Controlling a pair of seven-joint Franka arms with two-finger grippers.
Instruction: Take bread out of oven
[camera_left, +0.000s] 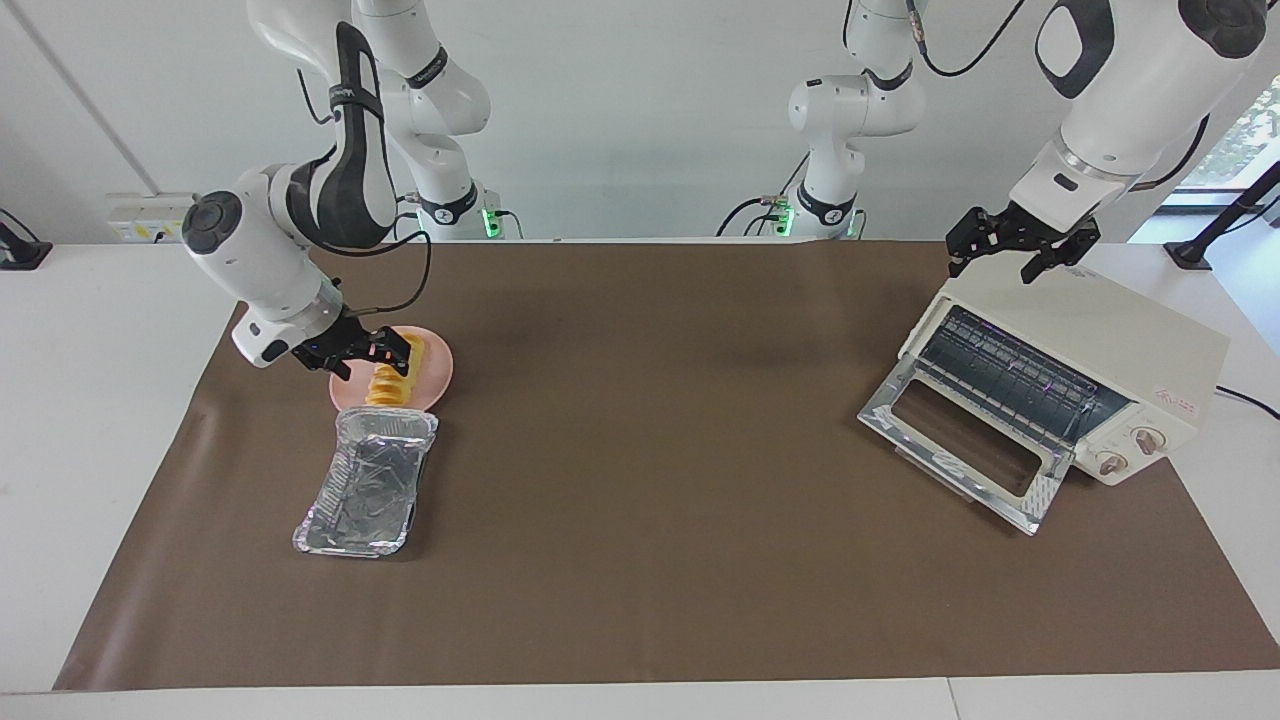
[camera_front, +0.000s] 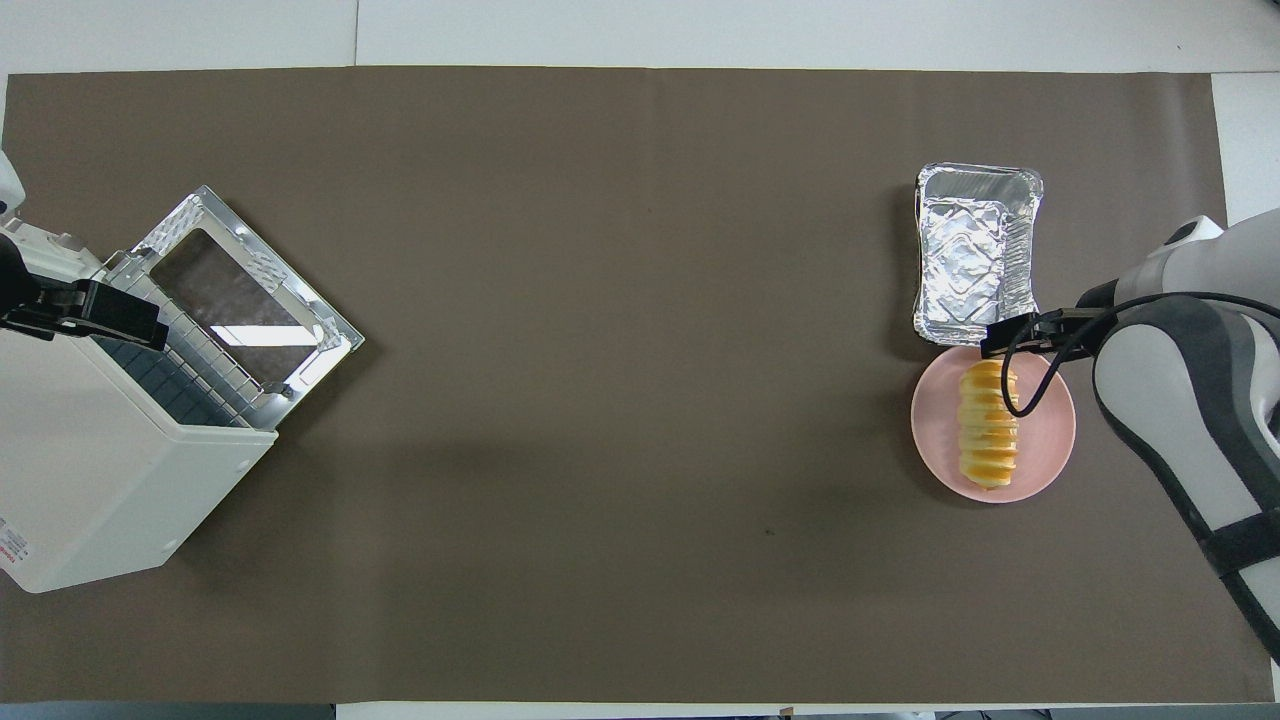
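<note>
Start at the right arm's end of the table, and you have the right gripper (camera_left: 372, 349) raised just over the bread (camera_front: 988, 425), its fingers spread apart with nothing between them. The bread is a long ridged row of yellow-orange slices, a small loaf lying along the middle of a round, smooth pink plate (camera_front: 1050, 440), out of the oven and free of the gripper. Touching the plate's rim on the side farther from the robots, you see a crinkled silver foil tray (camera_left: 366, 481), rectangular with a rolled edge and an embossed floor, holding nothing. All of it rests on a matte brown mat (camera_left: 650, 480) that covers the white table (camera_left: 100, 400).

At the left arm's end stands the oven (camera_left: 1060, 390), a cream-white box set at an angle, with two round knobs at its front. Its chrome-framed glass door hangs open and down, showing you a wire rack with nothing on it. The left gripper (camera_left: 1022, 250) waits over the oven's top corner, its dark fingers spread wide, gripping nothing.
</note>
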